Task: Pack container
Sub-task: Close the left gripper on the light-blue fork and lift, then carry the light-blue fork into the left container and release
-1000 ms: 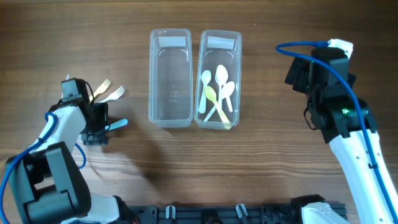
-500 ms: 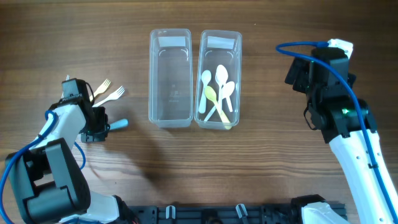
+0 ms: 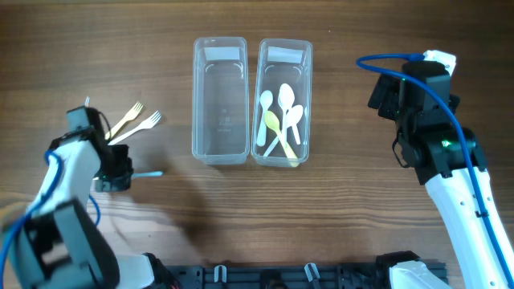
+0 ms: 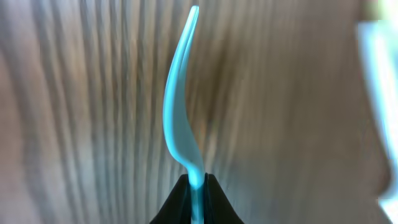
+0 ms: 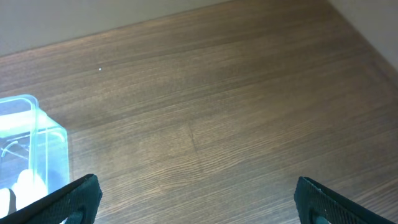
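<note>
1. Overhead, you are working on a brown wood-grain table [image 3: 337,209]. Take the empty clear container [image 3: 219,100] as your landmark: a second clear container [image 3: 283,102] sits just beside it on the side toward the right arm, holding white spoons [image 3: 287,108] and a yellow-green spoon [image 3: 273,124].
2. On the other side of the empty container lie two forks [image 3: 138,120], one yellowish, one white, tines toward the container.
3. Your left gripper [image 3: 120,172] is below those forks, clamped on a blue utensil [image 3: 149,172]; its long axis runs level across the frame, free end toward the container's near corner.
4. Your right gripper [image 3: 385,95] sits well apart, beyond the spoon container; overhead you cannot tell how its fingers stand.
5. In the left wrist view the blue utensil [image 4: 182,118] runs straight away from the camera, edge-on and curved, pinched at its neck between closed fingers [image 4: 176,205]. The background is blurred.
6. In the right wrist view both fingers [image 5: 71,199] stand wide apart over bare wood, with a container corner [image 5: 31,155] at the left edge.
</note>
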Available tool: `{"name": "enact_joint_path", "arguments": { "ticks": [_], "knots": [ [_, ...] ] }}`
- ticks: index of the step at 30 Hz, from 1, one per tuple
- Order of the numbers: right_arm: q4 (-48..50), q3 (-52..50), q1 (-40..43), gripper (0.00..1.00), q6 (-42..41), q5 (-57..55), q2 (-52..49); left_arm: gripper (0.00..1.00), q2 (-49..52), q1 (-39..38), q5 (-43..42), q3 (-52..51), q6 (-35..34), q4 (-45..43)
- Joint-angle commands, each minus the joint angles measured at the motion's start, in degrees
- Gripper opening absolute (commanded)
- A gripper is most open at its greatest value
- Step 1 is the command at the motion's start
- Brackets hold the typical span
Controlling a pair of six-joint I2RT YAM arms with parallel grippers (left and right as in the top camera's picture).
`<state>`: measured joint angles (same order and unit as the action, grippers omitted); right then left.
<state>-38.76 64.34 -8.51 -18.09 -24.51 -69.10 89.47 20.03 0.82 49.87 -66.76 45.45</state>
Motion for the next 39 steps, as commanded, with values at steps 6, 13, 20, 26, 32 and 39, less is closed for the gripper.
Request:
{"name": "enact_joint_path", "arguments": {
  "ticks": [6,13,20,26,32,39],
  "knots": [
    [0.15,0.81,0.13,1.00,0.07,-1.33,-0.11,0.04,-26.53,-3.98,-3.80,3.52,18.32,-3.80],
    [0.15,0.81,0.13,1.00,0.07,-1.33,-0.11,0.04,-29.40,-24.90,-7.15,3.50,43.34,-19.06],
    [0.15,0.81,0.13,1.00,0.07,-1.33,-0.11,0.04,-15.43,-32.11,-5.29,3.50,50.10,-27.45],
    [0.15,0.81,0.09,1.00,0.04,-0.94,-0.11,0.61,-8.96,-32.39,-5.18,3.52,50.12,-30.23],
    [0.15,0.81,0.09,1.00,0.04,-0.94,-0.11,0.80,-14.91,-30.03,6.25,3.52,48.48,-27.76],
    [0.15,0.81,0.09,1.00,0.02,-0.94,-0.11,0.49,-19.12,-19.58,16.15,3.50,24.24,-15.43]
  ]
}}
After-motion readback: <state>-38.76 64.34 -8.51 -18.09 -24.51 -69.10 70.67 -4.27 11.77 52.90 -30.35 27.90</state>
